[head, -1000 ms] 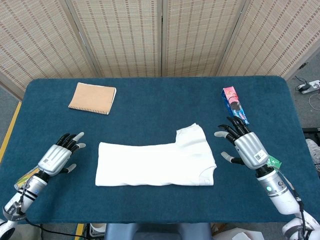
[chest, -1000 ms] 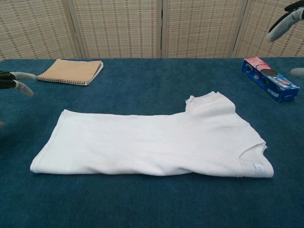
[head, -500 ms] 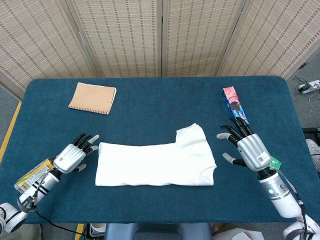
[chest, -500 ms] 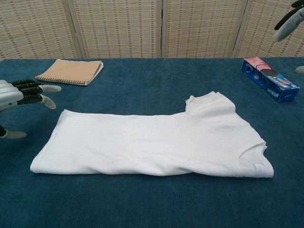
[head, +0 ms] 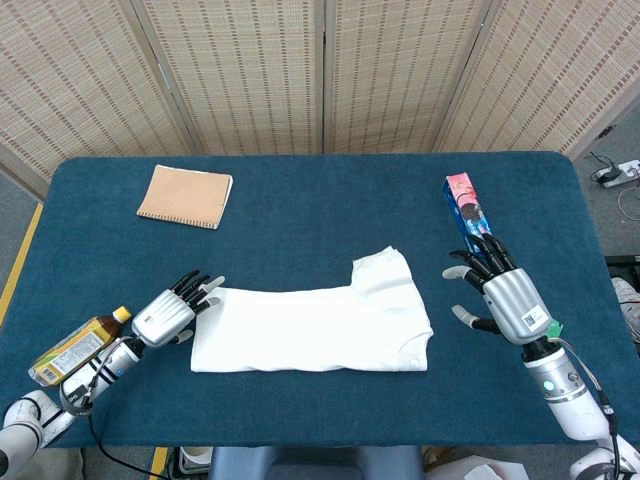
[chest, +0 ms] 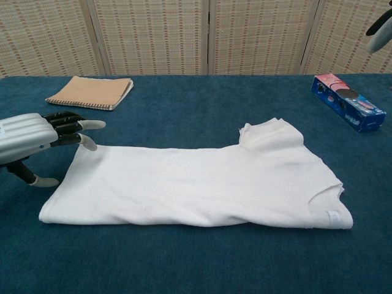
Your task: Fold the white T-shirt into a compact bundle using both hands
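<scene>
Hem-side approach is seen at a blue table (head: 300,190), where the white T-shirt (head: 312,327), already folded lengthwise, lies at the middle; the left hand (head: 172,314), fingers spread and holding nothing, is poised at the shirt's hem end, while the right hand (head: 503,295) hangs splayed and empty just beside the collar end. A good fold would be started by pinching both layers at the hem. Room is left toward the notebook (head: 185,196); a bottle (head: 75,345) crowds the left edge, a snack box (head: 468,207) the right
</scene>
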`<state>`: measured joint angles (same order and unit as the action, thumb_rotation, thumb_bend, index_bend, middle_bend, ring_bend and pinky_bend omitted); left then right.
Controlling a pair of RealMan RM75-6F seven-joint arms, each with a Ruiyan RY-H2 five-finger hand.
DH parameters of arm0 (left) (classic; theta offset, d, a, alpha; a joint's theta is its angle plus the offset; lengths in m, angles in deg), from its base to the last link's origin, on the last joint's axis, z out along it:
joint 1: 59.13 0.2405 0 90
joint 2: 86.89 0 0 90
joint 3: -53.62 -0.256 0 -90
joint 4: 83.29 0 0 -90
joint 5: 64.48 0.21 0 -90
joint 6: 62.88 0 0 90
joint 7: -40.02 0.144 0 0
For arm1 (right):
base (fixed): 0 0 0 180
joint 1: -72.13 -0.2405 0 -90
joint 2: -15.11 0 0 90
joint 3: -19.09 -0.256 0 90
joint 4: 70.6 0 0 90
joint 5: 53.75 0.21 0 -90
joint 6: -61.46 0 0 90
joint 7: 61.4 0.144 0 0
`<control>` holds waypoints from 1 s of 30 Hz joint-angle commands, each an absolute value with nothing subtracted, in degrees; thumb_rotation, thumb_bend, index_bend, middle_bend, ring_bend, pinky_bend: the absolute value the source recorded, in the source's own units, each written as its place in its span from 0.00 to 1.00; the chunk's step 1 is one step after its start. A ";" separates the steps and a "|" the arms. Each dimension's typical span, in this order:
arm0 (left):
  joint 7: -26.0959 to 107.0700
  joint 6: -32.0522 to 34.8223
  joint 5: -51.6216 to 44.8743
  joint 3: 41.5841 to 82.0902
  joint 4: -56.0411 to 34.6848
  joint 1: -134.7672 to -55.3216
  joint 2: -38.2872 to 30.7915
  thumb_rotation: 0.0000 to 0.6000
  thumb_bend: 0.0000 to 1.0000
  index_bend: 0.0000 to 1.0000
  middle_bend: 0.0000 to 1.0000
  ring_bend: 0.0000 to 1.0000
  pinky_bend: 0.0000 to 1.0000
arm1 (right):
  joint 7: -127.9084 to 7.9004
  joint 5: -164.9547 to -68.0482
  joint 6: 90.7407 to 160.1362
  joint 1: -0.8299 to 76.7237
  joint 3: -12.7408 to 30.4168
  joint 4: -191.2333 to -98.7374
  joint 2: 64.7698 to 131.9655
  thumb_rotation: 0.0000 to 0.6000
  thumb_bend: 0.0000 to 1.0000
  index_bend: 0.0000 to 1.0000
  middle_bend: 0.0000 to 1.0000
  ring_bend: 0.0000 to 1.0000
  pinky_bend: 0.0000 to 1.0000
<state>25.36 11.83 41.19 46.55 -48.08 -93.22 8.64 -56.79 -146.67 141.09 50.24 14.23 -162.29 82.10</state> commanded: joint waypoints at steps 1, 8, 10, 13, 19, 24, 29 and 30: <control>24.30 12.68 41.42 45.87 -50.26 -93.50 10.21 1.00 0.21 0.25 0.00 0.00 0.00 | -56.74 -146.55 141.21 50.41 14.20 -162.32 82.07 1.00 0.20 0.37 0.24 0.05 0.00; 23.72 14.33 41.41 44.88 -55.02 -93.33 11.86 1.00 0.21 0.25 0.00 0.00 0.00 | -56.78 -146.46 141.54 50.79 14.04 -162.39 81.97 1.00 0.20 0.38 0.24 0.05 0.00; 23.57 14.57 41.34 44.82 -55.35 -93.28 11.95 1.00 0.21 0.25 0.00 0.00 0.00 | -56.79 -146.48 141.56 50.81 14.02 -162.39 81.98 1.00 0.20 0.38 0.24 0.05 0.00; 23.39 14.61 41.12 44.41 -56.58 -93.12 12.25 1.00 0.21 0.25 0.00 0.00 0.00 | -56.65 -146.44 141.51 50.84 13.95 -162.37 82.01 1.00 0.19 0.38 0.24 0.05 0.00; 22.94 15.16 40.83 43.73 -57.56 -92.74 12.48 1.00 0.21 0.25 0.00 0.00 0.00 | -56.51 -146.44 141.64 50.97 13.81 -162.24 82.06 1.00 0.20 0.39 0.24 0.05 0.00; 22.13 15.47 40.46 43.57 -57.17 -92.85 13.04 1.00 0.21 0.25 0.00 0.00 0.00 | -56.48 -146.56 141.74 51.06 13.76 -162.13 82.22 1.00 0.20 0.39 0.24 0.05 0.00; 21.92 15.69 39.83 43.98 -56.89 -93.27 13.83 1.00 0.21 0.25 0.00 0.00 0.00 | -56.43 -146.62 142.23 51.31 13.61 -162.18 82.17 1.00 0.20 0.40 0.24 0.05 0.00; 21.88 15.70 39.67 44.08 -56.84 -93.38 14.00 1.00 0.21 0.25 0.00 0.00 0.00 | -56.42 -146.64 142.33 51.37 13.59 -162.19 82.14 1.00 0.20 0.40 0.24 0.05 0.00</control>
<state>21.90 15.69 39.74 44.03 -56.87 -93.33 13.94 -56.42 -146.63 142.33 51.37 13.60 -162.19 82.14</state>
